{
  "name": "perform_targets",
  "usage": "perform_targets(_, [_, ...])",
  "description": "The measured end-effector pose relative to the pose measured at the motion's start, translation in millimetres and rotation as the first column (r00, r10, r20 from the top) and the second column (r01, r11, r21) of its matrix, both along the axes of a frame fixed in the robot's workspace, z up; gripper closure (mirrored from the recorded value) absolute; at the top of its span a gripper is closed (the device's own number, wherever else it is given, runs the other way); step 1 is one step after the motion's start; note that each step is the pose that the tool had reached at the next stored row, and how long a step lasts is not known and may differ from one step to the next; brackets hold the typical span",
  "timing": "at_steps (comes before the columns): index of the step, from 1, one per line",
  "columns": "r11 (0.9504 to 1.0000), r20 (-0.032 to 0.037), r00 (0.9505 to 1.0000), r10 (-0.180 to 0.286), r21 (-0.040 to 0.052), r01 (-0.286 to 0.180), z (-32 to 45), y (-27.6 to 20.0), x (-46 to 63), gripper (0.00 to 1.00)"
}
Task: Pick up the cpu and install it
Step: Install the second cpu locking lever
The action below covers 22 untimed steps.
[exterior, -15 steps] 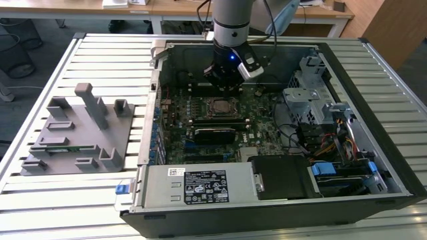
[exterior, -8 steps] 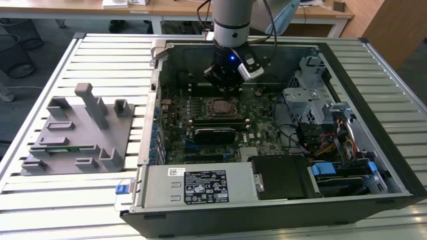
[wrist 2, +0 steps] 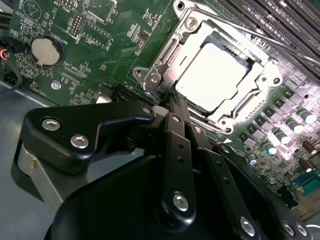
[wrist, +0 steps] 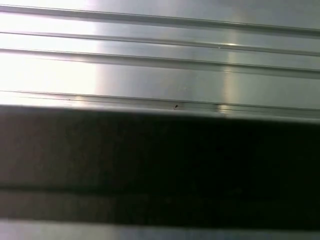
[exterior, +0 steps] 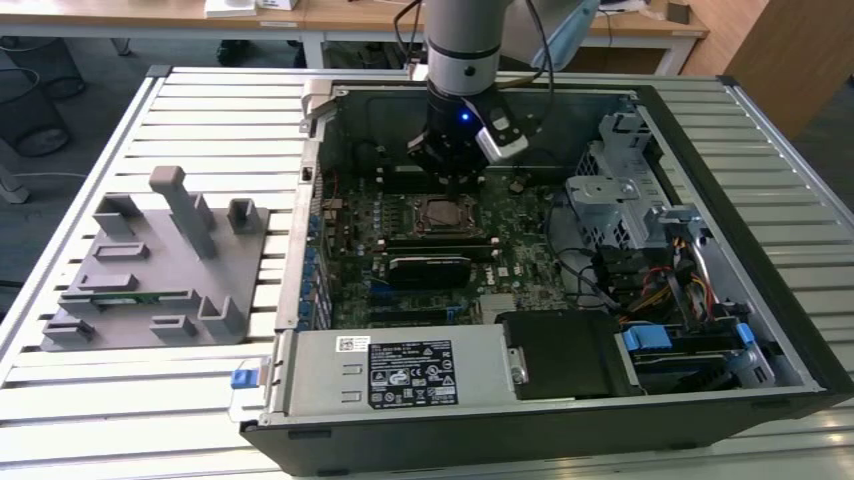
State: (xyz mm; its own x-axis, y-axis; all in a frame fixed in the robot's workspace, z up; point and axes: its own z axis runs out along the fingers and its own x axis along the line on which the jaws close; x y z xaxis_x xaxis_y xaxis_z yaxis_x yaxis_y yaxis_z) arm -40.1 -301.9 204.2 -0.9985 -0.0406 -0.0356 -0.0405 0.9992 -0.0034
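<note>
The cpu (wrist 2: 212, 75), a flat square chip with a pale silver top, lies inside the metal frame of the socket (wrist 2: 155, 75) on the green motherboard (wrist 2: 100, 45). In the exterior view the cpu (exterior: 441, 214) shows in the middle of the board inside the open computer case (exterior: 694, 130). My gripper (exterior: 457, 180) hangs just above and slightly behind the socket. In the second wrist view the black fingers (wrist 2: 176, 130) are pressed together, so the gripper (wrist 2: 171, 101) is shut with nothing in it, its tip at the socket frame's edge.
A grey holder fixture (exterior: 160, 260) with a green memory stick (exterior: 134, 296) lies on the slatted metal table (exterior: 147, 400) at the exterior view's left. A black heatsink block (exterior: 427, 268) sits on the board in front of the socket. A drive cage and cables (exterior: 627, 220) crowd the case's right side.
</note>
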Motion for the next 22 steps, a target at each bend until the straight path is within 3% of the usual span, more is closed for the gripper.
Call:
perform_targets(17, [1.0, 0.0, 1.0, 0.0, 0.0001, 0.0, 0.0, -11.5, 0.0, 0.89])
perform_targets(22, [1.0, 0.0, 1.0, 0.0, 0.0001, 0.0, 10.1, -11.6, 0.0, 0.89])
